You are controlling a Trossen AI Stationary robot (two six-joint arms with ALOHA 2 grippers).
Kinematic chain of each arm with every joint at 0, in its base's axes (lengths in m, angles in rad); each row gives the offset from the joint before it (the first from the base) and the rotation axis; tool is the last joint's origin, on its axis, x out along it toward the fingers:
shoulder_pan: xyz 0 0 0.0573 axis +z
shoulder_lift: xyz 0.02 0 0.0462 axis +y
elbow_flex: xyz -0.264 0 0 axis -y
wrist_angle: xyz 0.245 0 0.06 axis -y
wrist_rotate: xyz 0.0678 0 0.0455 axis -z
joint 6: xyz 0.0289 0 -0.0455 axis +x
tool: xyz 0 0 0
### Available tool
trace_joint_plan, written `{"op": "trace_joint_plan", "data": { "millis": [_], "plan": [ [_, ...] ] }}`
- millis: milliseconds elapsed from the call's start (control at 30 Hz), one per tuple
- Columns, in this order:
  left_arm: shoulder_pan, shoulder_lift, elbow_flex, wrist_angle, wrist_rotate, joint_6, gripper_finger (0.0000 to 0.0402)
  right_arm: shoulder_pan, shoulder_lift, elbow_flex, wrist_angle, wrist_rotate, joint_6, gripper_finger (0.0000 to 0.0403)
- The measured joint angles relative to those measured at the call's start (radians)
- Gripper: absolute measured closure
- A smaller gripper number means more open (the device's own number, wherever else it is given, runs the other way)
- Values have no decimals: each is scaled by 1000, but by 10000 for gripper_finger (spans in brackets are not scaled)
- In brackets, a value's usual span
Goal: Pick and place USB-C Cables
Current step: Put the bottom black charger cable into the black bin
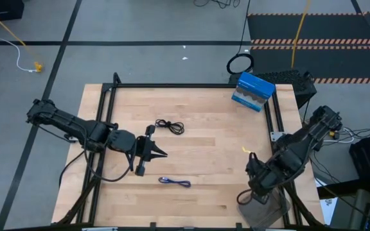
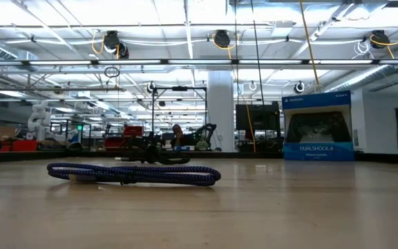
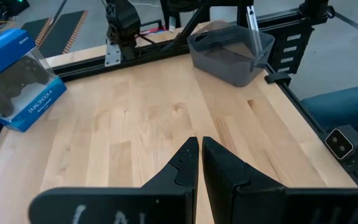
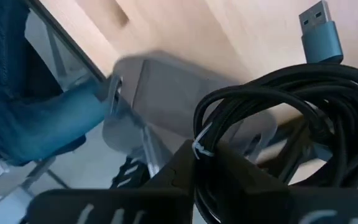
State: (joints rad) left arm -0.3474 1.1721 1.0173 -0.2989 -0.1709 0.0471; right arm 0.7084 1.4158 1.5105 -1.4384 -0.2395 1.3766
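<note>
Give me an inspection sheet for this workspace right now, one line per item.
Surface: wooden table, black frame.
Job's things: black cable and blue-purple cable on table; another black cable in right gripper.
Clutter: blue controller box; grey bin at table edge.
Grippers: left gripper jaws shut, empty, over table; right gripper over bin, clamping cable.
Cables: yellow cord, black ring loop on floor.
Surroundings: person's leg beside bin.

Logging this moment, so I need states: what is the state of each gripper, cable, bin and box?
Left gripper: shut, empty, over the table.
Right gripper: shut on black cable, above grey bin.
Second black cable: coiled, lying loose.
Blue cable: lying loose.
Grey bin: looks empty.
Blue box: closed.
</note>
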Motion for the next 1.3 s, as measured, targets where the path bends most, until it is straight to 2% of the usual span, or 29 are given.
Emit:
{"op": "trace_joint_plan", "data": {
  "millis": [433,767,1300],
  "plan": [
    [0,0,0,3,0,0,376,135,0,0,20,-27,366,381],
    [0,0,0,15,0,-2,376,220,9,0,24,56,481,381],
    [-2,0,0,12,0,-56,376,243,151,-1,108,59,550,380]
  ]
}}
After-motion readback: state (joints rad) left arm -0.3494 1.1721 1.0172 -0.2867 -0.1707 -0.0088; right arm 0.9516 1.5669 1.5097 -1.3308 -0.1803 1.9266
